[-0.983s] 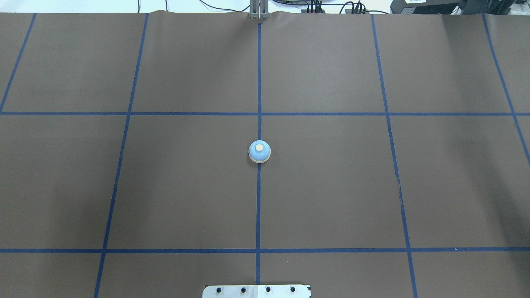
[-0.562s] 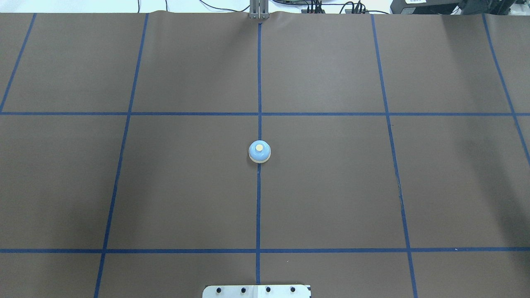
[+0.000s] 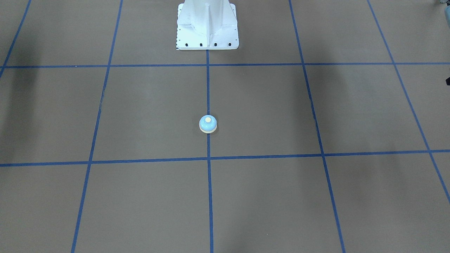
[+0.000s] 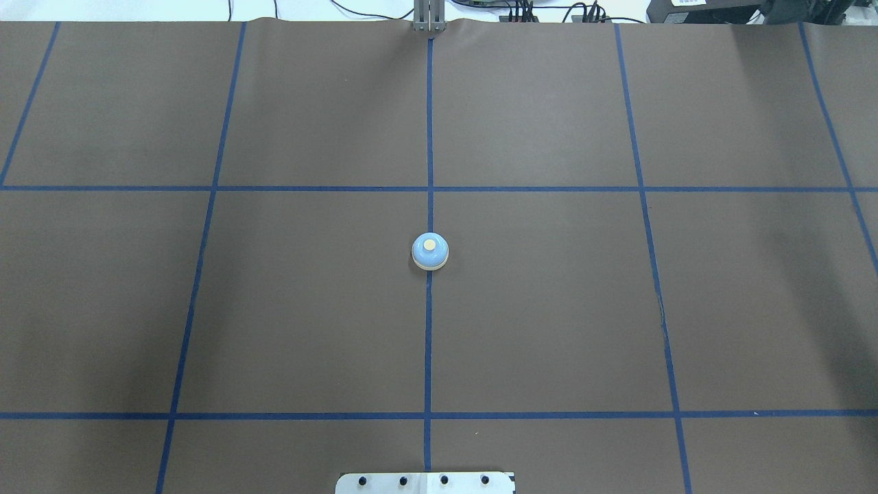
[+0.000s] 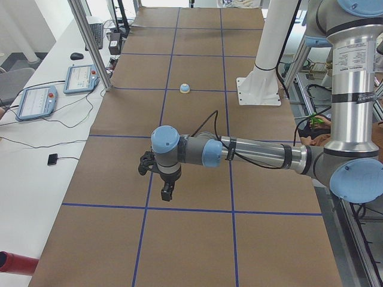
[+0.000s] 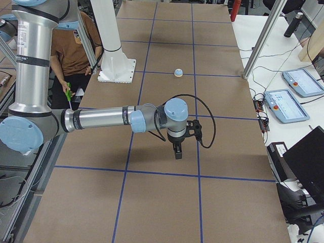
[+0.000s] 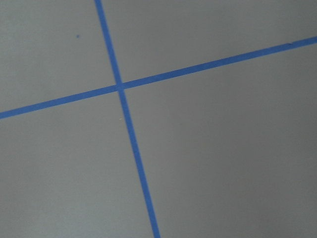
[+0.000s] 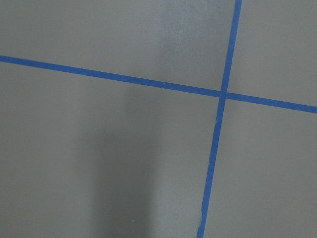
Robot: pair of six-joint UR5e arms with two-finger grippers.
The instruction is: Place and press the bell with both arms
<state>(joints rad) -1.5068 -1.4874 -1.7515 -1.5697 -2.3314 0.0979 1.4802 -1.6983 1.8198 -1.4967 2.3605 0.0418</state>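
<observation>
Brown table cover (image 4: 549,309), gridded. We log: bell (image 4: 430,252), upright on the tape line (image 4: 428,336) before the white pedestal (image 3: 207,24); left gripper (image 5: 166,192) and right gripper (image 6: 177,152), far either side of the pedestal, whether parted or closed we cannot tell.

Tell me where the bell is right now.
The bell sits mid-table in the overhead view, on the central blue tape line, straight ahead of the white pedestal base.

Blue tape lines (image 4: 429,343) grid the brown table (image 4: 549,309) beside a white bench (image 5: 24,191).
</observation>
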